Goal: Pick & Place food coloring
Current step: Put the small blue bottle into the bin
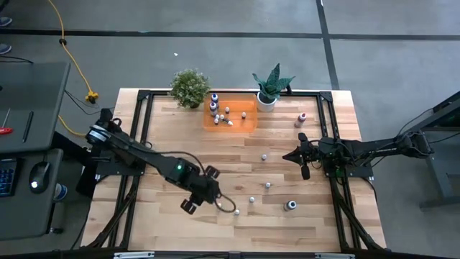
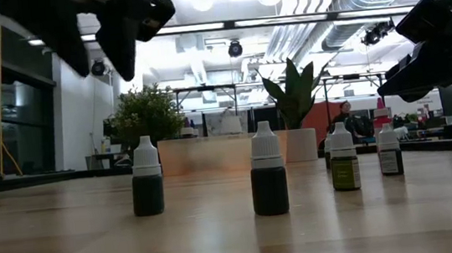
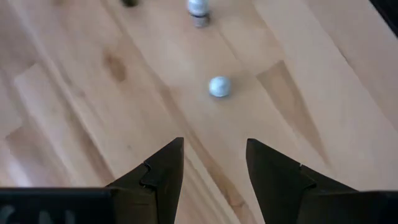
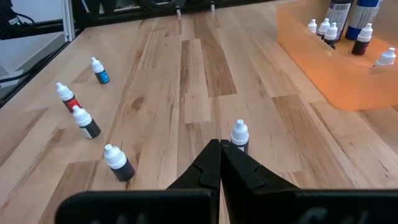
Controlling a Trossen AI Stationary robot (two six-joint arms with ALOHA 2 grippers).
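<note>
Left gripper, fingers spread, hovers over a white-capped bottle — poised to grasp; right gripper, clenched empty, waits at right — clear of the orange tray.

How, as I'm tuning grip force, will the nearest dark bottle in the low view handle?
The bottle stands tall on a narrow base, so a push probably tips it. Its round body would likely roll. Small, so probably light.

Five white-capped food coloring bottles upright on the table; two near, three farther right. Plants behind, arms overhead.
</note>
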